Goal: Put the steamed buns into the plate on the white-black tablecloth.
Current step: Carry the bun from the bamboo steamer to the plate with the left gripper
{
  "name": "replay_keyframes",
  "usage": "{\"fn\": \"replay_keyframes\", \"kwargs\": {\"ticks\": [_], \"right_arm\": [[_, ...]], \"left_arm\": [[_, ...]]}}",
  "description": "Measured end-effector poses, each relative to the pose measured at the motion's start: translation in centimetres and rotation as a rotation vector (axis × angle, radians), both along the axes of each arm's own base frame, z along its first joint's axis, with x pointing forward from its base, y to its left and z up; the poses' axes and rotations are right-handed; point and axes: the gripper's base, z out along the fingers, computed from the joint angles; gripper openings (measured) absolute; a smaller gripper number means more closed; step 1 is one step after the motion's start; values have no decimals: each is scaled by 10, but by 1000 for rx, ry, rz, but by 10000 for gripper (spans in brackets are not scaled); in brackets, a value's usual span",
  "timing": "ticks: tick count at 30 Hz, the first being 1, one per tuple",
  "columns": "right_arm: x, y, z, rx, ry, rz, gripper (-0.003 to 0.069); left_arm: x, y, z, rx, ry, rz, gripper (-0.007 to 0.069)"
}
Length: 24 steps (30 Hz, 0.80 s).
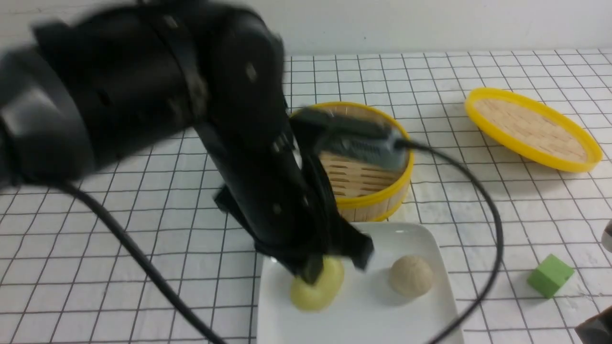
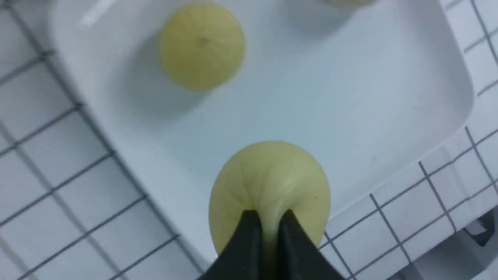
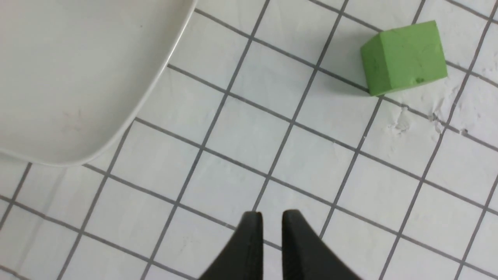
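The left jaws are pinching a pale yellow steamed bun (image 2: 268,182), creasing its skin, and are holding it close to the left edge of the plate (image 1: 392,315), where a second yellow bun (image 2: 202,44) and a beige bun (image 1: 411,276) are already lying; the right jaws are standing slightly parted and empty above the white-black tablecloth (image 3: 311,163). At release the squeezed bun may be clinging to one jaw and rolling over the rim onto the worktop.
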Motion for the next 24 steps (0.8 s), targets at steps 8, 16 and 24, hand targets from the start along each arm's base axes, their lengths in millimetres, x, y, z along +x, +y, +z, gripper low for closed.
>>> {"fn": "replay_keyframes", "kwargs": {"ticks": [8,16,24], "right_arm": [[-1,-1,0,-8,2,0,110],[-27,-22,26,7,-70,-14,110],[-100,-70,58,202,-332,-59,111]], "left_arm": [[-8,-31,-62,-27,-8,34,60],[-1,-34,-79,-4,-7,108,221],[-2,-32,-67,-34,-28,111,398]]}}
